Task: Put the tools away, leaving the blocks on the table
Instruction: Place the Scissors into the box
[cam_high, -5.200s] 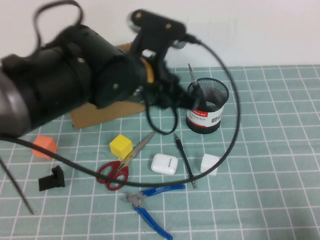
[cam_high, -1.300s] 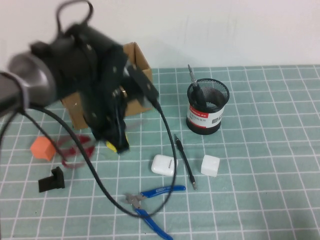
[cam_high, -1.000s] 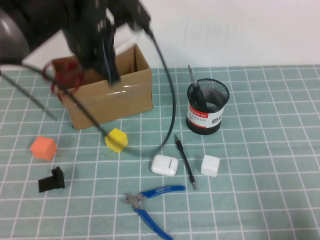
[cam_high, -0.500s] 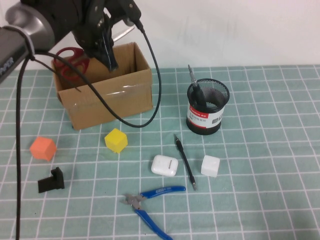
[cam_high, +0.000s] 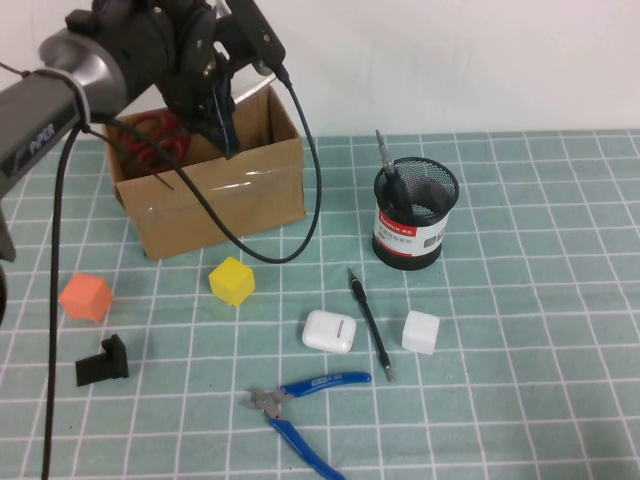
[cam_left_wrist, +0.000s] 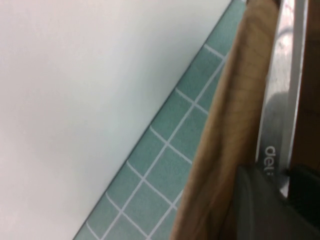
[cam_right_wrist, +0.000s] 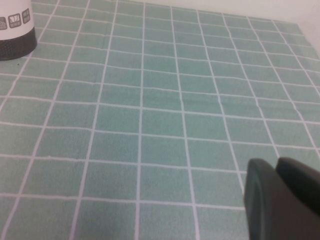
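My left gripper (cam_high: 212, 112) is over the open cardboard box (cam_high: 250, 190), shut on the red-handled scissors (cam_high: 155, 135); the handles hang inside the box. The left wrist view shows the steel blade (cam_left_wrist: 282, 100) clamped in that gripper (cam_left_wrist: 287, 175) beside the box wall (cam_left_wrist: 230, 125). The black-handled screwdriver (cam_high: 385, 160) stands in the mesh cup (cam_high: 412, 225). The blue-handled pliers (cam_high: 310, 400) and the thin black pen-like tool (cam_high: 370, 320) lie on the table. Yellow (cam_high: 231, 281), orange (cam_high: 86, 297) and white (cam_high: 421, 331) blocks sit on the cloth. My right gripper (cam_right_wrist: 272, 172) is shut and empty above bare cloth.
A white earbud case (cam_high: 329, 329) lies between the yellow block and the pen-like tool. A black L-shaped bracket (cam_high: 102, 362) sits at the front left. The left arm's cable loops down in front of the box. The mesh cup's base shows in the right wrist view (cam_right_wrist: 15, 30).
My left arm lifted the scissors off the table, carried them back over the box, and has now lowered their handles into it. The yellow block shifted slightly.
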